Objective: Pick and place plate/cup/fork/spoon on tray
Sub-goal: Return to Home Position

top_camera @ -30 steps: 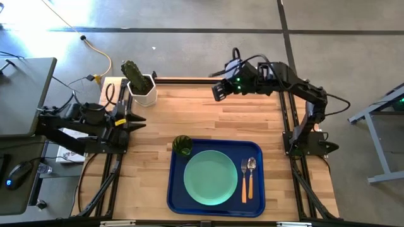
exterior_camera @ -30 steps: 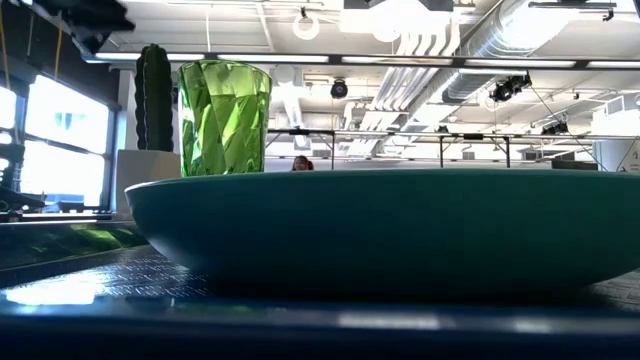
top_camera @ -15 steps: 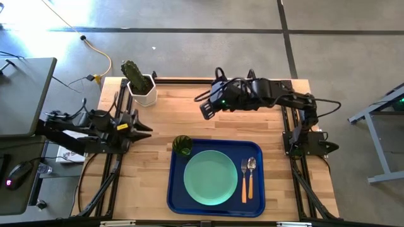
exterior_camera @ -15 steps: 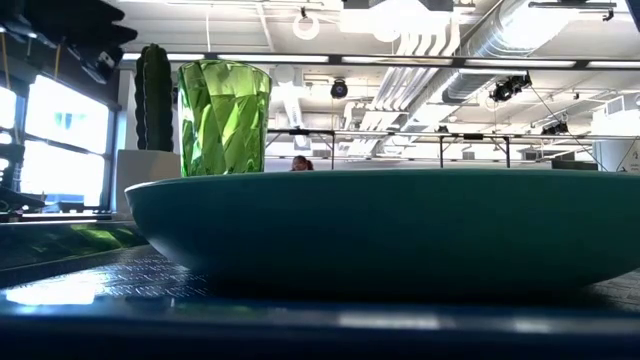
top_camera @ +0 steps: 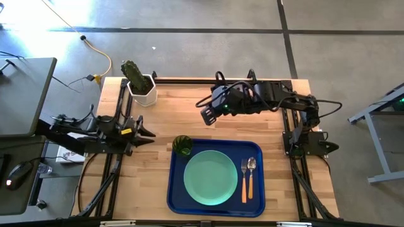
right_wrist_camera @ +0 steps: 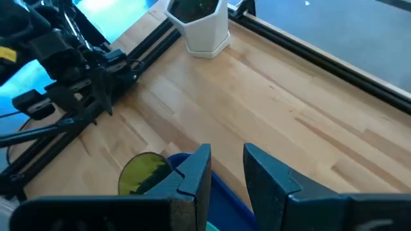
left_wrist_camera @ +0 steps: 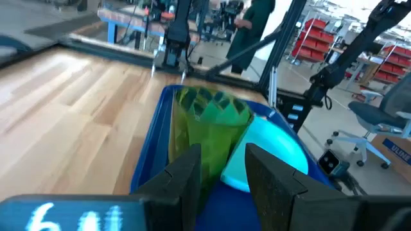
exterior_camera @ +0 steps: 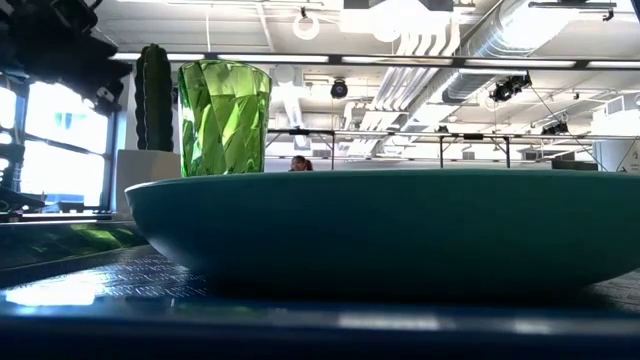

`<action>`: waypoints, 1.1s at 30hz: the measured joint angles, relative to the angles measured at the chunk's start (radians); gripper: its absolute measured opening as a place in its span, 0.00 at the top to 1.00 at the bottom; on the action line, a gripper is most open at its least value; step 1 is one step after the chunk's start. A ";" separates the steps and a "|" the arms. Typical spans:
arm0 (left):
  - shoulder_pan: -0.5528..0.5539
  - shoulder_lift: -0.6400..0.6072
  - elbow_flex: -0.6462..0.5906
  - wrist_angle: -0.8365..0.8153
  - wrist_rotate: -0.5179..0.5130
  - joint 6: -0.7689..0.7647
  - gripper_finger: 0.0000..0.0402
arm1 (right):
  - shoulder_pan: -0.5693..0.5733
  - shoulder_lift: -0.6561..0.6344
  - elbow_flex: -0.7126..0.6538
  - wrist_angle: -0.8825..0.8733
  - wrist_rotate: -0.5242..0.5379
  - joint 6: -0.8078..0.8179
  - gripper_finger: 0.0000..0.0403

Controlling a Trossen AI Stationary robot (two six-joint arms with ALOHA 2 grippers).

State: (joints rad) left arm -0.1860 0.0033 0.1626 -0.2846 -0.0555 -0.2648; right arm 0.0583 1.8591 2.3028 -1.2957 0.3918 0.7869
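Observation:
The deep-blue tray (top_camera: pixel 175 189) lies at the table's near middle. On it lie the mint-green plate (top_camera: pixel 211 178), the fork (top_camera: pixel 244 180) and the spoon (top_camera: pixel 251 171) side by side on the tray's right part, and the green glass cup (top_camera: pixel 182 145), which stands upright in the far left corner. The cup (exterior_camera: pixel 224 118) and plate (exterior_camera: pixel 380 230) fill the low view. My left gripper (top_camera: pixel 149 133) is open and empty, left of the cup, which shows in its wrist view (left_wrist_camera: pixel 209 125). My right gripper (top_camera: pixel 206 116) is open and empty above the table beyond the tray.
A white hexagonal pot with a cactus (top_camera: pixel 140 85) stands at the table's far left corner; it also shows in the right wrist view (right_wrist_camera: pixel 200 24). Bare wood lies between the pot and the tray and on the table's far right.
My left gripper has moved toward the table's right edge and a little nearer, coming closer to the cup. My right gripper has swung toward the left and the near edge, toward the tray's far rim. The things on the tray have kept still.

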 joint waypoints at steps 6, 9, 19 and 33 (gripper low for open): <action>0.000 0.000 -0.038 0.005 0.003 -0.020 0.73 | -0.015 -0.028 0.000 -0.001 0.015 -0.039 0.79; 0.000 0.001 -0.047 0.010 0.003 -0.020 0.73 | -0.019 -0.057 0.000 -0.006 0.046 -0.063 0.79; 0.000 0.001 -0.065 0.023 0.003 -0.021 0.73 | -0.016 -0.183 0.000 -0.103 0.169 -0.184 0.79; 0.000 0.001 -0.065 0.021 -0.027 0.055 0.73 | -0.015 -0.520 -0.355 -0.252 0.276 -0.145 0.80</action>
State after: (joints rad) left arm -0.1856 0.0044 0.0978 -0.2634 -0.0826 -0.2096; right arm 0.0429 1.3394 1.9478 -1.5478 0.6682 0.6415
